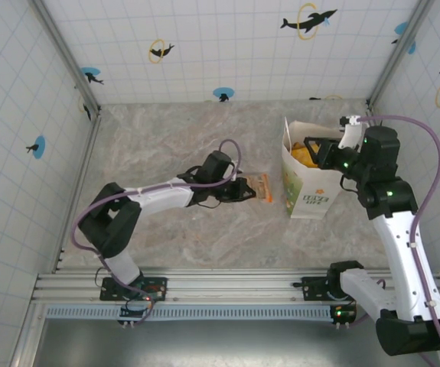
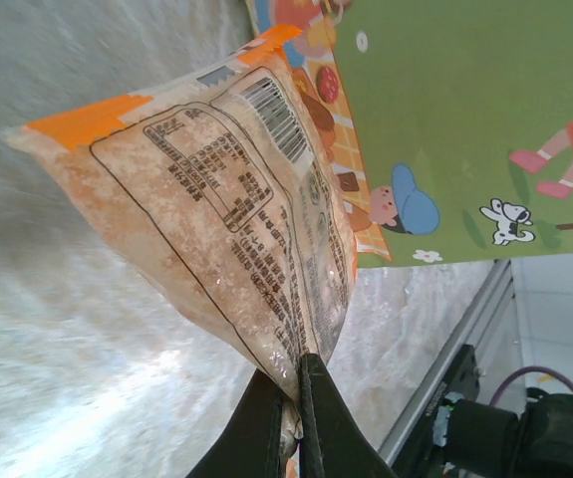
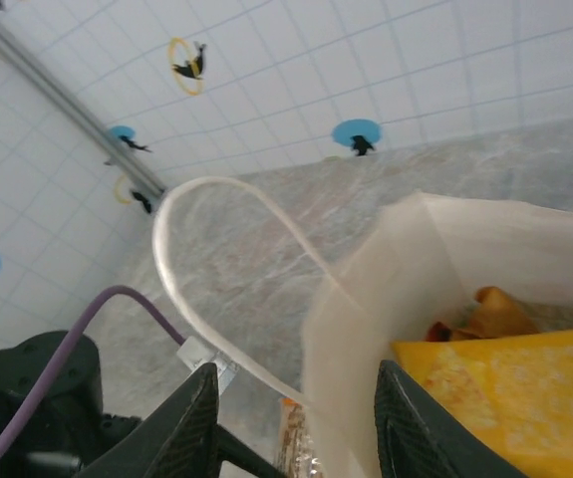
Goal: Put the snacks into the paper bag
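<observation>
Packet (image 2: 226,209) dangling by one corner beside the bag (image 1: 309,195)!
Left gripper (image 2: 296,373) is clamped on a thin edge and may lose it; right gripper (image 3: 296,383), jaws apart, straddles the bag.

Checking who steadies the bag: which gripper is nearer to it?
Right. The right gripper straddles the bag at its rim, one finger inside; the left gripper is beside the bag, shut on an orange packet.

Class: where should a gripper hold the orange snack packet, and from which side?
The orange packet: grip its thin flat end seam, coming edge-on from the side away from the paper bag; its middle bulges. The left gripper pinches there.
</observation>
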Action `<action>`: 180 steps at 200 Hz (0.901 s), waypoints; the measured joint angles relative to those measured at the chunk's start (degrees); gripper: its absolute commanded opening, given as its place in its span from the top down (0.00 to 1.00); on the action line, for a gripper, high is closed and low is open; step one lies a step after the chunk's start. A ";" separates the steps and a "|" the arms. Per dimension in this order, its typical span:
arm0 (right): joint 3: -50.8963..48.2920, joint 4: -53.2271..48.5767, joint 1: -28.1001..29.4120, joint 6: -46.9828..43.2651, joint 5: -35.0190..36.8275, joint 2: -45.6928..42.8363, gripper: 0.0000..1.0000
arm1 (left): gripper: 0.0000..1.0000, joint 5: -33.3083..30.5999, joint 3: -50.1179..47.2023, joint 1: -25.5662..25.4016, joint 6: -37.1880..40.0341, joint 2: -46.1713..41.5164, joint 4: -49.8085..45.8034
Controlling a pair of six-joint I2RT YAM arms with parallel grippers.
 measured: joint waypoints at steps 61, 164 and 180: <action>-7.56 14.40 3.69 2.75 -8.39 -1.38 0.53 | 1.00 -4.15 -0.31 3.17 20.55 -15.28 -7.58; -13.60 30.69 10.27 2.29 -18.12 -0.85 0.48 | 1.00 2.75 -2.73 3.17 36.26 -29.16 1.33; -13.60 32.17 11.23 2.64 -19.23 -0.42 0.47 | 1.00 4.96 -3.17 3.17 36.94 -29.11 2.71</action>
